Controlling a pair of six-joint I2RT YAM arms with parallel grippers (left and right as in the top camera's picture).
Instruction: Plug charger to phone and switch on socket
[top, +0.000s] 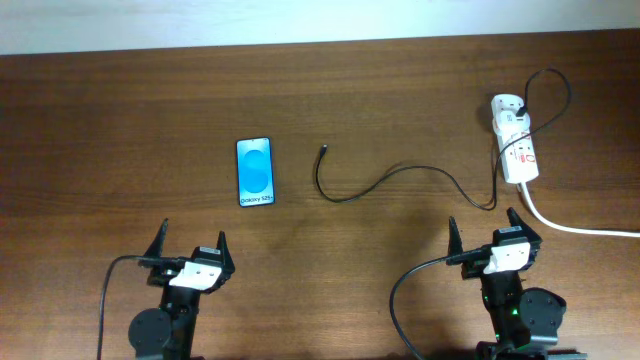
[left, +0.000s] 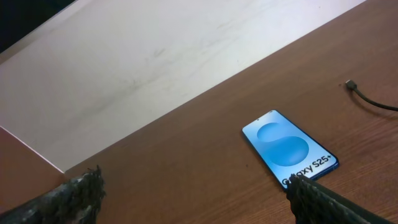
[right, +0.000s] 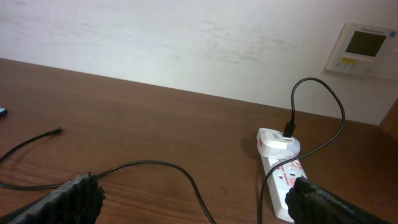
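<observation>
The brown wooden table (top: 120, 100) bears everything; the left gripper (top: 192, 236) and right gripper (top: 482, 222) hang over its near edge, jaws spread wide, holding nothing; the white power strip (top: 518, 150) lies far right; the Galaxy phone (top: 254, 171) lies face up, left of centre; the black charger cable (top: 400, 172) snakes from the strip, its plug tip (top: 323, 150) near the phone, not touching.
</observation>
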